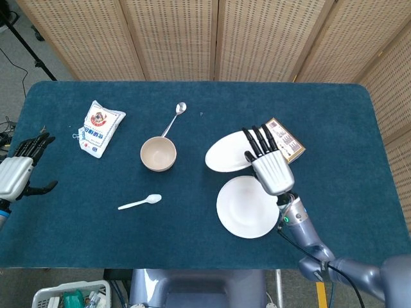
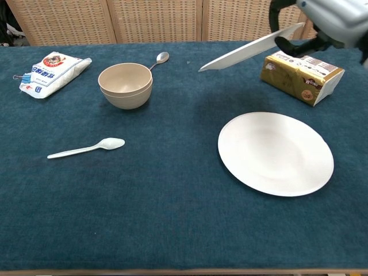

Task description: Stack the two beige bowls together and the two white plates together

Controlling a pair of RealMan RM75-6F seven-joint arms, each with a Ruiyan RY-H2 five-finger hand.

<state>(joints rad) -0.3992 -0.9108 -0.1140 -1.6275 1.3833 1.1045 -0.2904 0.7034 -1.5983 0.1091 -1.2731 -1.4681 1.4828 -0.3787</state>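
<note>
My right hand (image 1: 268, 165) (image 2: 322, 17) grips a white plate (image 1: 227, 154) (image 2: 247, 49) by its right rim and holds it tilted in the air. Below it, a second white plate (image 1: 246, 206) (image 2: 275, 152) lies flat on the blue table (image 1: 192, 237). The two beige bowls (image 1: 158, 154) (image 2: 125, 85) sit nested together left of centre. My left hand (image 1: 18, 173) hovers open at the table's far left edge, holding nothing.
A gold packet (image 1: 286, 142) (image 2: 302, 72) lies by the lifted plate. A metal spoon (image 1: 173, 118) (image 2: 159, 58) lies behind the bowls, a white plastic spoon (image 1: 139, 203) (image 2: 86, 149) in front. A white snack bag (image 1: 98, 128) (image 2: 53, 66) rests at the back left.
</note>
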